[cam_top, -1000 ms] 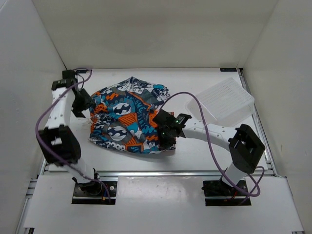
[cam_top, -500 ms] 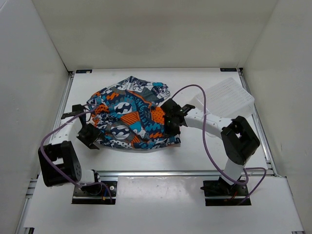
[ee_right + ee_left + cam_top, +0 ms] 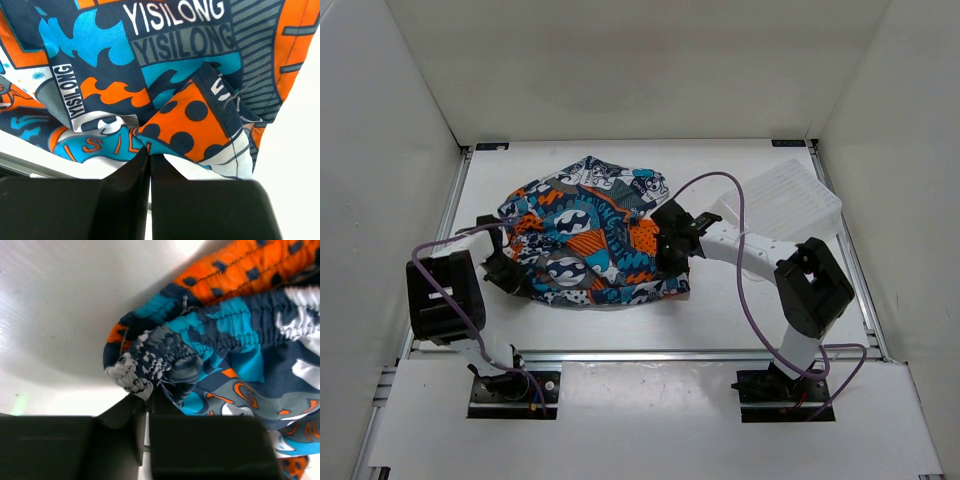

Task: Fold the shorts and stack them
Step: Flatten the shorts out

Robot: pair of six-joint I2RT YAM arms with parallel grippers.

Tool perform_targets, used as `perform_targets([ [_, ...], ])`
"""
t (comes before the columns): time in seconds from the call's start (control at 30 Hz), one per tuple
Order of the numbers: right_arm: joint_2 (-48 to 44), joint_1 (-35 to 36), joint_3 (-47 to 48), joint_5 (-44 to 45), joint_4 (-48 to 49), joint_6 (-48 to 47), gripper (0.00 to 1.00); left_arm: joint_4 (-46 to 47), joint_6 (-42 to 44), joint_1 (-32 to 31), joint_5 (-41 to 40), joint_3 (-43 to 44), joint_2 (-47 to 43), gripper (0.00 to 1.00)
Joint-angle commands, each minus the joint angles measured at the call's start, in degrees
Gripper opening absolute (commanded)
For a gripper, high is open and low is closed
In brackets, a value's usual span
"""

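The shorts (image 3: 590, 235), in an orange, teal, navy and white patchwork print, lie bunched in the middle of the table. My left gripper (image 3: 510, 270) is at their left edge, shut on a gathered fold of the waistband (image 3: 145, 382). My right gripper (image 3: 672, 250) is at their right edge, shut on a fold of dotted orange fabric (image 3: 150, 145). In the right wrist view the print reads YISILONG (image 3: 172, 15). Both pinched folds sit right at the fingertips.
A white perforated plastic basket (image 3: 788, 205) lies tilted at the back right of the table. White walls close in the left, back and right sides. A metal rail (image 3: 640, 355) runs along the table's near edge. Purple cables loop over both arms.
My left arm swung from the back left down to the shorts' left edge and its jaws closed on the fabric. The right gripper moved slightly back with its fold, shifting the shorts.
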Motion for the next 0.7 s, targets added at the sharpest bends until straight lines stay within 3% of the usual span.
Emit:
perform_targets([
  [0.0,-3.23,-0.79,-0.22,-0.45,1.07,-1.24,0.00,4.19,-0.24,-0.80,-2.31,2.18,2.01,0.11],
  [0.2,-3.77,-4.21,5.64,0.24,-1.03,-5.01,0.00,-0.45,3.79,-0.81,-1.69,12.01,-2.28,0.11],
  [0.37,-3.77,-5.97,18.04,5.08,-6.75,-9.94,0.00,-10.64,7.14,-1.34,-1.69,32.99,-7.74,0.11],
  [0.5,-3.24,-7.03,33.48,8.07,-12.02,-12.76,0.00,-20.13,9.07,-1.34,0.68,50.31,-9.15,0.11],
  [0.67,-9.73,-7.03,42.32,9.39,-16.51,-16.80,0.00,-23.67,9.60,-1.34,5.68,66.75,-13.88,0.11],
])
